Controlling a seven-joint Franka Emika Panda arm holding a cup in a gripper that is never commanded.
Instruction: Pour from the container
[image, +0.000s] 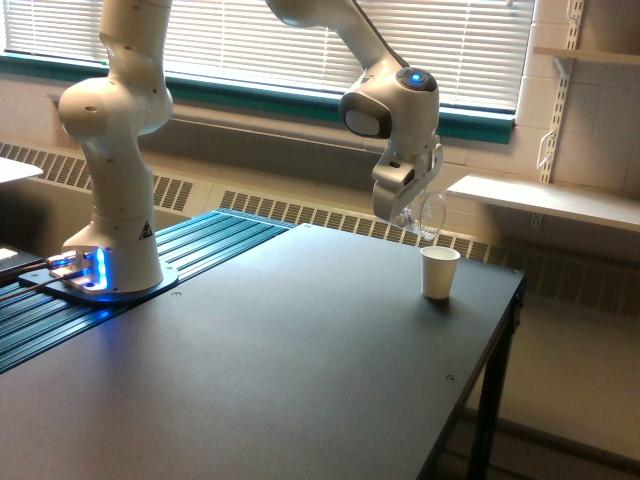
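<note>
My gripper (408, 207) is shut on the container (428, 215), a small see-through cup held above the far right of the dark table (280, 350). The container is tilted, its lower edge hanging a little above the white paper cup (439, 272). Its contents are too faint to make out here. The paper cup stands upright on the table near the right edge, just below and slightly to the exterior view's right of the gripper.
The arm's white base (110, 270) stands at the exterior view's left on a ribbed blue-lit strip. A radiator grille (330, 215) and window blinds run behind. A white shelf (540, 200) sits at the right, past the table's right edge (500, 350).
</note>
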